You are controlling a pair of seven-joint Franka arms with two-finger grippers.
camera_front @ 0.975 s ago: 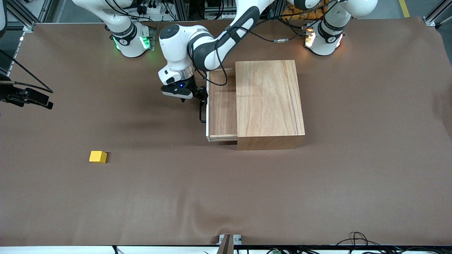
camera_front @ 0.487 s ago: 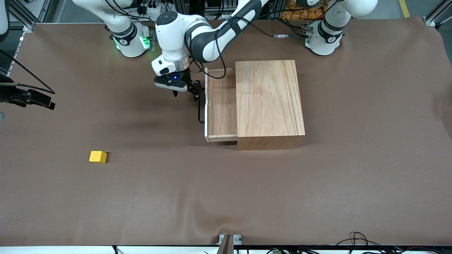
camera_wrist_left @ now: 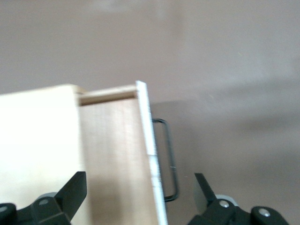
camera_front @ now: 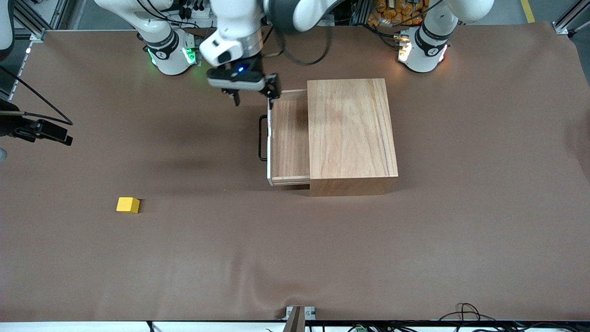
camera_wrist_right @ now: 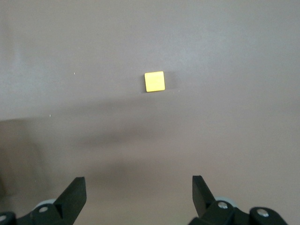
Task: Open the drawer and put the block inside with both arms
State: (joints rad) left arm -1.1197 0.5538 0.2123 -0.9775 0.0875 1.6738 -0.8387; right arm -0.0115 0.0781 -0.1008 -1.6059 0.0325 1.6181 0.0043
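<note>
The drawer (camera_front: 288, 138) stands partly pulled out of the wooden box (camera_front: 352, 133), its inside bare. Its black wire handle (camera_front: 262, 138) is free. My left gripper (camera_front: 253, 94) hangs open and empty over the drawer's front edge, at the end toward the bases. In the left wrist view, the left gripper (camera_wrist_left: 140, 183) straddles the white front edge (camera_wrist_left: 150, 150) and the handle (camera_wrist_left: 169, 159). The yellow block (camera_front: 127, 204) lies on the table toward the right arm's end, nearer the front camera. My right gripper (camera_wrist_right: 138, 185) hovers open above the table, with the block (camera_wrist_right: 154, 81) ahead of it.
A brown cloth (camera_front: 295, 249) covers the whole table. The two arm bases (camera_front: 170, 53) (camera_front: 421, 50) stand along the edge farthest from the front camera. A black part of the right hand (camera_front: 46, 130) shows at the table's end.
My left gripper has left the handle, risen and moved toward the bases. The drawer slid out slightly more and now rests. The block has not moved.
</note>
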